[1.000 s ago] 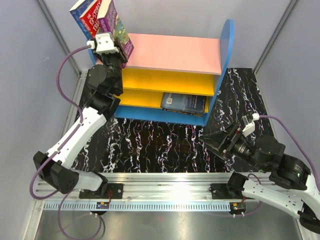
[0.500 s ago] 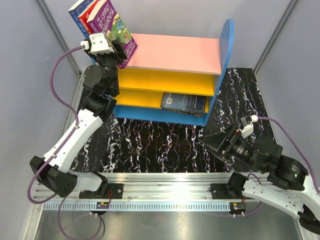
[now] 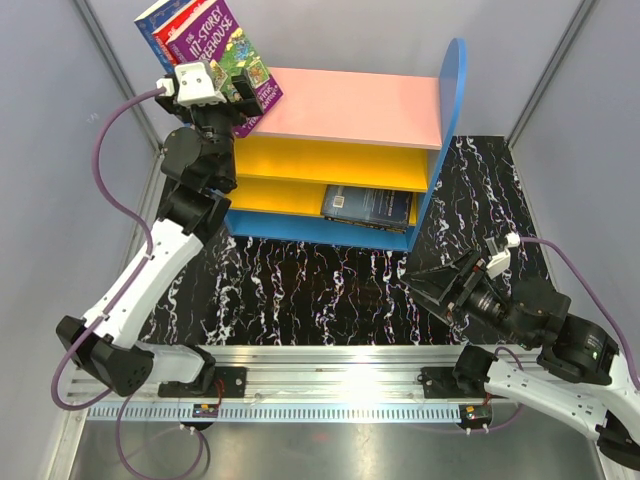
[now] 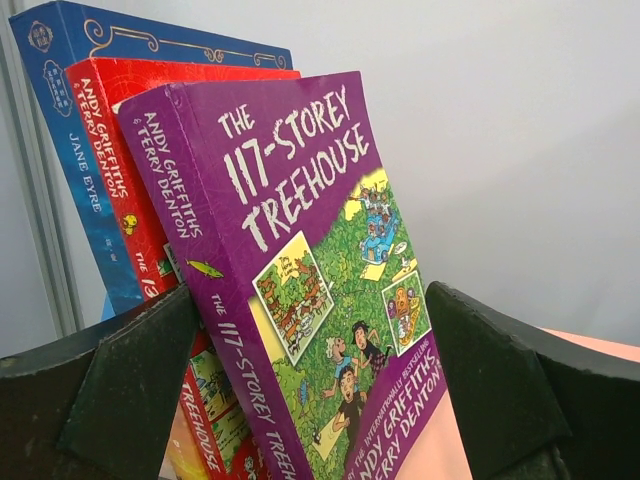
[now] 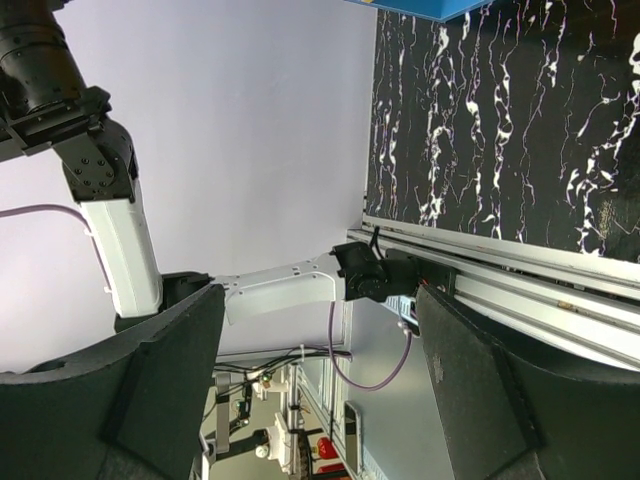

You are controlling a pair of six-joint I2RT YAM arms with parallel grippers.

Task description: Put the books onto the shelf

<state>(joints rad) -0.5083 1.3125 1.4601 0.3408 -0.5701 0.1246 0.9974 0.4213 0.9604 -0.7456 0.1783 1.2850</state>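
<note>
Three books stand leaning together at the left end of the shelf's pink top board (image 3: 350, 105): a purple Treehouse book (image 3: 235, 45) (image 4: 300, 250) in front, a red one (image 3: 172, 30) (image 4: 115, 170) behind it, and the blue Jane Eyre (image 3: 152, 17) (image 4: 65, 110) at the back. My left gripper (image 3: 238, 92) (image 4: 310, 330) is open astride the purple book's lower part, with a gap at its right finger (image 4: 490, 380). A dark blue book (image 3: 368, 207) lies flat on the lower yellow board. My right gripper (image 3: 428, 283) (image 5: 320, 340) hangs open and empty over the mat.
A black marbled mat (image 3: 300, 290) (image 5: 500, 100) covers the table in front of the shelf. The shelf's blue side panel (image 3: 452, 90) rises at the right. Two yellow boards (image 3: 330, 160) sit under the pink one. A metal rail (image 3: 330, 370) runs along the near edge.
My left gripper has opened and let go of the purple book, which has tipped back against the red one. The left wrist shifted slightly left. The right arm has hardly moved.
</note>
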